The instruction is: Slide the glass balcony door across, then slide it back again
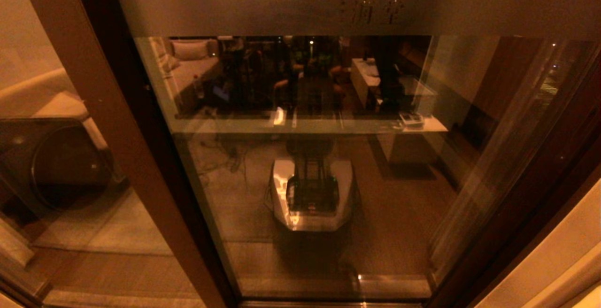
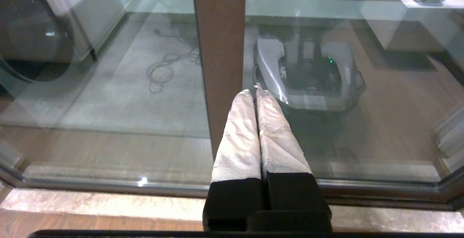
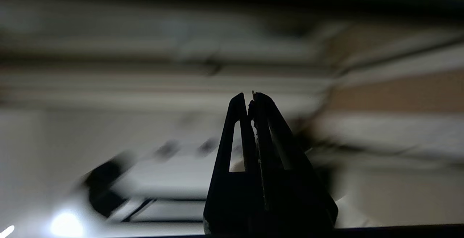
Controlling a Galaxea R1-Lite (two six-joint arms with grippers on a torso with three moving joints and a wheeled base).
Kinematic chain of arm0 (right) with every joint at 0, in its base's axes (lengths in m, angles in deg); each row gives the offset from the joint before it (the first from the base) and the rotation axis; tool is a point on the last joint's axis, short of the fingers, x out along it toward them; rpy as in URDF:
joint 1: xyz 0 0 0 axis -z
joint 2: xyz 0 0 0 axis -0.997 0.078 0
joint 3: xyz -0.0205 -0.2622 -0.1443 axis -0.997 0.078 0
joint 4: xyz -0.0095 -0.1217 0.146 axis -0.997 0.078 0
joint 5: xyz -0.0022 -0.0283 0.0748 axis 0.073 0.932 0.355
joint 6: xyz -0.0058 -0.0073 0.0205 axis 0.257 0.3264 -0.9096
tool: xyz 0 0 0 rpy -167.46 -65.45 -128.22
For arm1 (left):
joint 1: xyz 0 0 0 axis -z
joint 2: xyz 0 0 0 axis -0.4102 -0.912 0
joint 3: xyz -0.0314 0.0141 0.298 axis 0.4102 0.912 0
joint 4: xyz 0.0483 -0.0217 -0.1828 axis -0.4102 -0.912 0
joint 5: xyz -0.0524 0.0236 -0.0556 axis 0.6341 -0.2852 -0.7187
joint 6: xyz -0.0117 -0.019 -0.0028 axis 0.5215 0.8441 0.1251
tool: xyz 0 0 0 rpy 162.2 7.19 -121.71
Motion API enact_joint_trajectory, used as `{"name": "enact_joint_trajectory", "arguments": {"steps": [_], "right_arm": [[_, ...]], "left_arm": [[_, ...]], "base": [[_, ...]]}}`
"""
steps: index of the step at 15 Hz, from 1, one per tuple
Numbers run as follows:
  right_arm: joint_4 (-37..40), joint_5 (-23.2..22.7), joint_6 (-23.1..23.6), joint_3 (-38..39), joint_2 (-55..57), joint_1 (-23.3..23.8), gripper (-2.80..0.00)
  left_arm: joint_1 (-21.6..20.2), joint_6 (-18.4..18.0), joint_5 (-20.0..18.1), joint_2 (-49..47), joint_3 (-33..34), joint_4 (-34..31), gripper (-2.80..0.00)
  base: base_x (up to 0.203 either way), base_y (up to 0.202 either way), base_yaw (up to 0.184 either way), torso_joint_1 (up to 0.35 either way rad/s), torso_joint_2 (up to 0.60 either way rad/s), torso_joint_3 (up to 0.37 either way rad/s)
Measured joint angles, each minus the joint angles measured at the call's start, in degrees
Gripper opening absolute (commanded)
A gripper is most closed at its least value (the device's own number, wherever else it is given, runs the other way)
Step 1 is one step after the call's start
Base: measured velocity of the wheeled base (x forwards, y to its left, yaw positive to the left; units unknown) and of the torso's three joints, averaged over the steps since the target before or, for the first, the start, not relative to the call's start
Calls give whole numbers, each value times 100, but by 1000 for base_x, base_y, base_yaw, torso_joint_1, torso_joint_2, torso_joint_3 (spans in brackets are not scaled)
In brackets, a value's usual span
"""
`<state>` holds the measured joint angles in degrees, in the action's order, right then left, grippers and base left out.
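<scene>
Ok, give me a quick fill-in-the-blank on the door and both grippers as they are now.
1. The left gripper has its fingers ____.
2. The frosted band on the door bears two etched ____.
3. The right gripper holds ____.
4. The glass reflects the ____'s own base.

Missing: shut; characters; nothing; robot

Dark brown-framed glass balcony door [image 1: 305,167], frosted band

The glass balcony door [image 1: 328,167] stands upright straight ahead, clear glass in a dark brown frame, its frosted band with etched characters running across the top.
</scene>
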<state>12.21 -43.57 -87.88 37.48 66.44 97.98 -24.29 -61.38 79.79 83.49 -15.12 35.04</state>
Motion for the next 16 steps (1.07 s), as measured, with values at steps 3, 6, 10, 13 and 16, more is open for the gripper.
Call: {"name": "enact_joint_trajectory", "arguments": {"steps": [3, 6, 10, 13, 16], "right_arm": [[1604, 2121, 2591, -45, -13, -296, -280], [1757, 4234, 4317, -196, -424, -1349, -280], [1784, 5373, 6061, -440, -1423, -1513, -280], [2065, 5485, 6495, -445, -2189, -1404, -280], [2303, 5535, 7159, -214, -3007, -1317, -280]], "left_arm": [[0, 0, -2, 0, 0, 2, -280], [0, 0, 0, 0, 0, 0, -280], [0, 0, 0, 0, 0, 0, -280], [0, 0, 0, 0, 0, 0, -280], [0, 0, 0, 0, 0, 0, -280]], "base": [[0, 0, 0, 0, 0, 0], [0, 0, 0, 0, 0, 0], [0, 0, 0, 0, 0, 0], [0, 0, 0, 0, 0, 0], [0, 0, 0, 0, 0, 0]]}}
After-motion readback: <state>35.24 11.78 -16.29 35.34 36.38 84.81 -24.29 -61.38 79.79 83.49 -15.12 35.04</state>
